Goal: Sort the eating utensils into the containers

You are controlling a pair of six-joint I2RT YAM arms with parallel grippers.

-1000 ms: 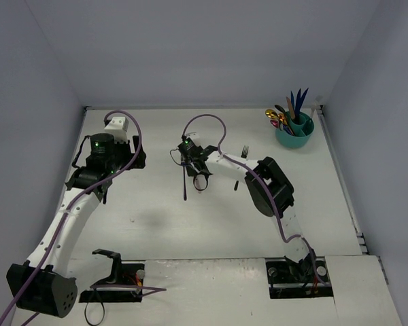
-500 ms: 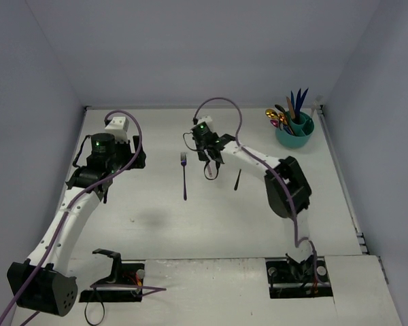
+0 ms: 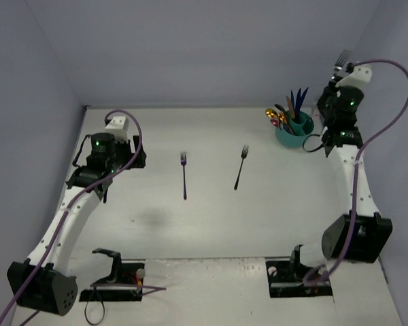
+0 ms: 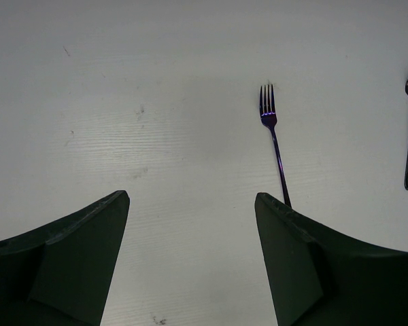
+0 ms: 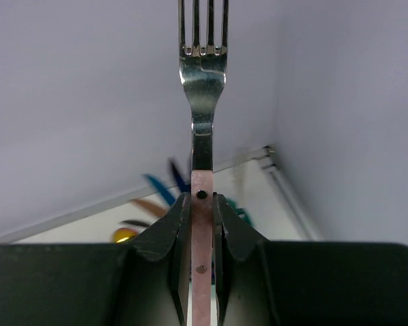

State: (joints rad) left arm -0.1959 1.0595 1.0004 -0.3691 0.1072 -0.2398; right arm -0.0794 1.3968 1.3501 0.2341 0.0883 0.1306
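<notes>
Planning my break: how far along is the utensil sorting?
Done: several utensils stand in the teal caddy. In hand: the right end effector grips a pink-handled fork near the caddy. Left: a bluish fork and a black fork on the table; left end effector open, empty.

Likely a robotics lab cell, white table [image 3: 211, 224] boxed by plain grey walls [image 3: 190, 47] (purple cables [image 3: 124, 113] trailing)

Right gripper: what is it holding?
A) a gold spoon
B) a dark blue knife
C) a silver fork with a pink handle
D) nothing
C: in the right wrist view the right gripper is shut on the pink handle of a silver fork, whose tines point away from the gripper.
</notes>
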